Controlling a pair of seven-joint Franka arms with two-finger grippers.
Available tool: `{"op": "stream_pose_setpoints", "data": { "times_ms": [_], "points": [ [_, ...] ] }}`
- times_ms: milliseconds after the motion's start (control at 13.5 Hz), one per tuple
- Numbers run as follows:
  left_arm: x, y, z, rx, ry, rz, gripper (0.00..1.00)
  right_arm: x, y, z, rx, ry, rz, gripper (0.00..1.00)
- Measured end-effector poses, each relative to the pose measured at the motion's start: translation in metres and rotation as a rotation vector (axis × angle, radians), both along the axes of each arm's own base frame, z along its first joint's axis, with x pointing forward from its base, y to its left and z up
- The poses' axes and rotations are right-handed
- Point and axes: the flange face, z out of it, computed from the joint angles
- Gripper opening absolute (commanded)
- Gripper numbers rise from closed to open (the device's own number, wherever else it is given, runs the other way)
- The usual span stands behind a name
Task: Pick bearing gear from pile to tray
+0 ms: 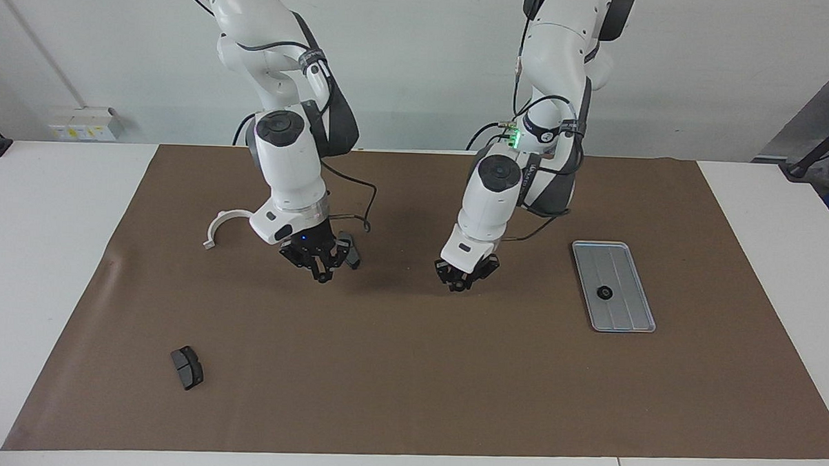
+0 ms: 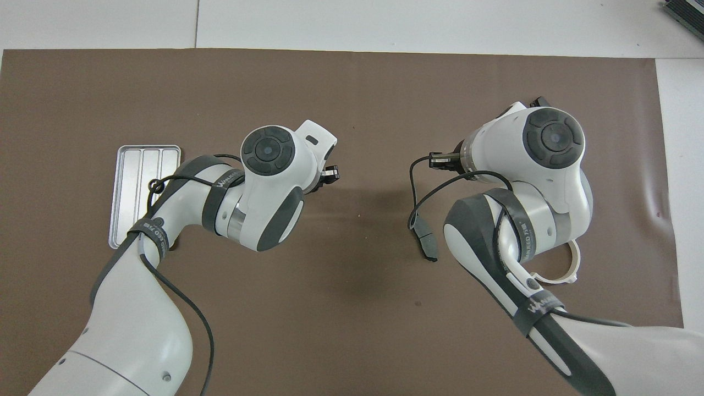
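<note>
The silver tray (image 1: pixel 625 313) lies toward the left arm's end of the mat, also seen in the overhead view (image 2: pixel 129 209). One small black bearing gear (image 1: pixel 603 292) rests in it. My left gripper (image 1: pixel 459 285) hangs just above the mat's middle, beside the tray, partly open. My right gripper (image 1: pixel 324 277) hovers partly open near a dark brake pad (image 1: pixel 350 251) of the pile, with nothing visible between its tips. In the overhead view both wrists hide most of the grippers.
A white half-ring (image 1: pixel 220 224) lies toward the right arm's end, also visible from above (image 2: pixel 566 270). Another brake pad (image 1: pixel 187 367) lies farther from the robots. From above, one pad (image 2: pixel 426 237) shows beside the right forearm.
</note>
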Motion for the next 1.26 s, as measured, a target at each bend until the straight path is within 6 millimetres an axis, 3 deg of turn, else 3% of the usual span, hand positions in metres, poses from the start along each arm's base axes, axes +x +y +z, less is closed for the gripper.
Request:
{"op": "stream_pose_setpoints", "data": {
  "times_ms": [223, 372, 520, 669, 892, 1041, 1264],
  "points": [
    [0.021, 0.079, 0.024, 0.02, 0.033, -0.07, 0.2, -0.017, 0.059, -0.009, 0.049, -0.026, -0.028, 0.0],
    [0.025, 0.131, 0.035, 0.027, 0.056, -0.143, 0.2, -0.026, 0.095, -0.018, 0.075, -0.023, -0.046, 0.0],
    [0.024, 0.189, 0.032, 0.029, 0.071, -0.222, 0.2, -0.035, 0.136, -0.034, 0.091, 0.001, -0.065, 0.0],
    [0.021, 0.245, 0.027, 0.025, 0.083, -0.285, 0.2, -0.043, 0.174, -0.063, 0.087, 0.005, -0.066, 0.0],
    [0.012, 0.295, 0.018, 0.017, 0.1, -0.358, 0.2, -0.041, 0.185, -0.09, 0.085, -0.001, -0.073, 0.0],
    [0.001, 0.32, 0.007, 0.012, 0.105, -0.402, 0.2, -0.041, 0.189, -0.098, 0.092, -0.002, -0.068, 0.0],
    [-0.026, 0.335, -0.026, 0.026, 0.058, -0.425, 0.24, -0.042, 0.192, -0.098, 0.096, -0.004, -0.064, 0.04]
  ]
}}
